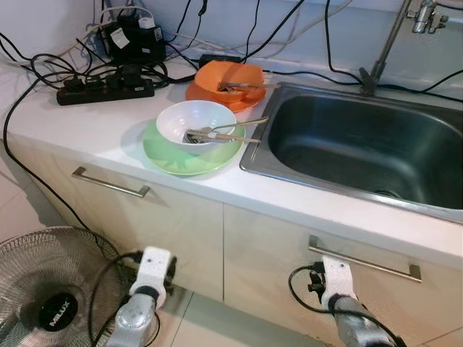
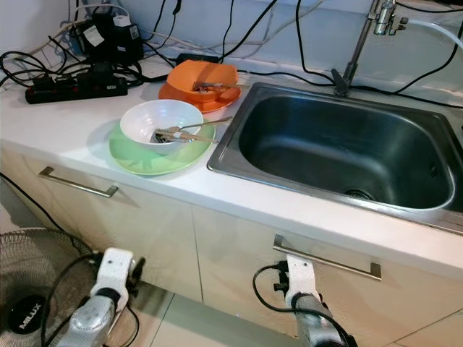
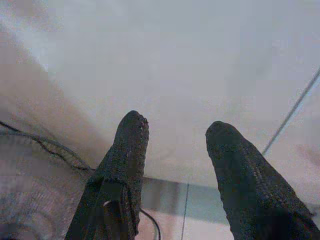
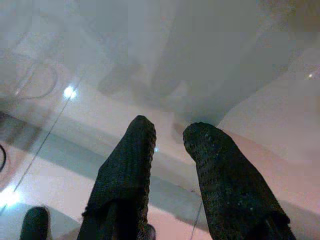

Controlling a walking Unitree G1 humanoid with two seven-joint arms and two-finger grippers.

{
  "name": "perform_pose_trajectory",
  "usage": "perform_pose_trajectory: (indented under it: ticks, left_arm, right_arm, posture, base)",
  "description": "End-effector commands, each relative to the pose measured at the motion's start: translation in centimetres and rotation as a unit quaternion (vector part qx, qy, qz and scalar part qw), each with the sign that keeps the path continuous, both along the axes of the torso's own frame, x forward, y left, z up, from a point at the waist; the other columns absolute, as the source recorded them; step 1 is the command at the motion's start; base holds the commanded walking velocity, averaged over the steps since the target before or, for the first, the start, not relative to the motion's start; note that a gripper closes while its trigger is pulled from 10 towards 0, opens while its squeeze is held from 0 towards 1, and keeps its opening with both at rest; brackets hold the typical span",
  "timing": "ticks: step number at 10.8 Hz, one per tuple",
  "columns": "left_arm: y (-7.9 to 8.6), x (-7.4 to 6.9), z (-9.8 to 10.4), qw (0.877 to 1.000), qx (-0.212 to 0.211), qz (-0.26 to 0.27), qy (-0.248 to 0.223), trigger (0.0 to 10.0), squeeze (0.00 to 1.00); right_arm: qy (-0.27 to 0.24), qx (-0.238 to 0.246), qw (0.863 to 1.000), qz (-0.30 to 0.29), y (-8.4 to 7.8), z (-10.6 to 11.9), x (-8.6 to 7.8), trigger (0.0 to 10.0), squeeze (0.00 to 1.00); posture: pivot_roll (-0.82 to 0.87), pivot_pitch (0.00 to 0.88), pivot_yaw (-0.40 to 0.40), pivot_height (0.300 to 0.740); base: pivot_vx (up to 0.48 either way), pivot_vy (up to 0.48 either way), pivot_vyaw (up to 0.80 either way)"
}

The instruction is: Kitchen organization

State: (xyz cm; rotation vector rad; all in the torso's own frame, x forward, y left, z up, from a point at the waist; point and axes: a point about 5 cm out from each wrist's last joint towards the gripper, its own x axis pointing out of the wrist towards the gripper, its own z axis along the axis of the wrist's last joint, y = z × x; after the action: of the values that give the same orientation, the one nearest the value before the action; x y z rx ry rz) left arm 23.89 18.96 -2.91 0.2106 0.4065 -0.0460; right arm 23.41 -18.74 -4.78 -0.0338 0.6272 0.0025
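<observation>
A white bowl point(image 1: 195, 119) sits on a green plate point(image 1: 170, 155) on the white counter, with a fork and a spoon point(image 1: 230, 134) resting across its rim. Behind it an orange bowl point(image 1: 228, 76) with cutlery in it stands on an orange plate point(image 1: 210, 95). To the right lies an empty steel sink point(image 1: 362, 141). Both arms hang low in front of the cabinets. My left gripper point(image 3: 177, 127) is open and points at the cabinet front and floor. My right gripper point(image 4: 171, 127) has its fingers slightly apart, with nothing between them.
A black power strip point(image 1: 105, 90) and tangled cables lie at the counter's back left. A faucet pipe point(image 1: 383, 50) rises behind the sink. Drawer handles point(image 1: 108, 184) point(image 1: 365, 262) stick out of the cabinet fronts. A floor fan point(image 1: 43, 289) stands at the lower left.
</observation>
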Motion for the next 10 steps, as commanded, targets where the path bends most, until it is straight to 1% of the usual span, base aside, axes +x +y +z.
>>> perform_pose_trajectory:
  ticks: [1, 2, 4, 5, 6, 7, 8, 9, 10]
  left_arm:
    - [0.5, -0.6, -0.1, 1.000, 0.003, 0.015, -0.010, 10.0, 0.00]
    - [0.8, -1.3, -0.2, 1.000, 0.006, 0.024, -0.017, 10.0, 0.00]
    - [1.4, -2.7, -0.6, 0.999, 0.002, 0.044, -0.015, 10.0, 0.00]
    - [1.4, -3.1, -0.9, 0.999, 0.002, 0.046, -0.010, 10.0, 0.00]
    - [1.3, -3.4, -1.0, 0.999, 0.000, 0.049, -0.008, 10.0, 0.00]
    - [1.1, -3.5, -0.8, 0.999, -0.002, 0.049, -0.012, 10.0, 0.00]
    - [1.2, -3.6, -1.2, 0.999, -0.002, 0.051, -0.002, 10.0, 0.00]
    - [1.2, -3.3, -1.1, 0.999, -0.002, 0.049, -0.004, 10.0, 0.00]
    - [0.9, -2.8, -0.9, 0.999, -0.002, 0.045, -0.004, 10.0, 0.00]
  right_arm:
    - [-0.053, 0.000, 0.998, -0.025, -1.3, 1.1, 0.7, 10.0, 0.00]
    - [-0.053, -0.003, 0.998, -0.041, -2.1, 0.7, -0.4, 10.0, 0.00]
    - [-0.018, -0.016, 0.998, -0.066, -4.0, -0.7, -3.5, 10.0, 0.00]
    - [-0.001, -0.016, 0.997, -0.082, -4.7, -1.2, -4.5, 10.0, 0.00]
    - [0.026, -0.018, 0.993, -0.112, -5.8, -1.7, -6.0, 10.0, 0.00]
    - [0.042, -0.021, 0.989, -0.140, -6.8, -2.0, -6.9, 10.0, 0.00]
    - [0.060, -0.028, 0.980, -0.188, -8.4, -2.2, -8.4, 10.0, 0.00]
    - [0.078, -0.045, 0.966, -0.242, -10.1, -2.2, -9.6, 10.0, 0.00]
    - [0.099, -0.090, 0.924, -0.359, -13.7, -1.6, -12.0, 10.0, 0.00]
  posture:
    - [0.16, 0.012, 0.000, 0.740]
    - [0.15, 0.024, -0.002, 0.740]
    - [0.13, 0.047, -0.009, 0.740]
    - [0.13, 0.050, -0.011, 0.740]
    - [0.12, 0.053, -0.017, 0.740]
    - [0.12, 0.055, -0.021, 0.740]
    - [0.12, 0.056, -0.024, 0.740]
    - [0.12, 0.055, -0.023, 0.740]
    - [0.11, 0.052, -0.019, 0.740]
  base:
    - [0.000, 0.000, 0.00]
    - [0.000, 0.000, 0.00]
    - [0.000, 0.000, 0.00]
    - [0.000, 0.000, 0.00]
    - [0.000, 0.000, 0.00]
    - [0.000, 0.000, 0.00]
    - [0.000, 0.000, 0.00]
    - [0.000, 0.000, 0.00]
    - [0.000, 0.000, 0.00]
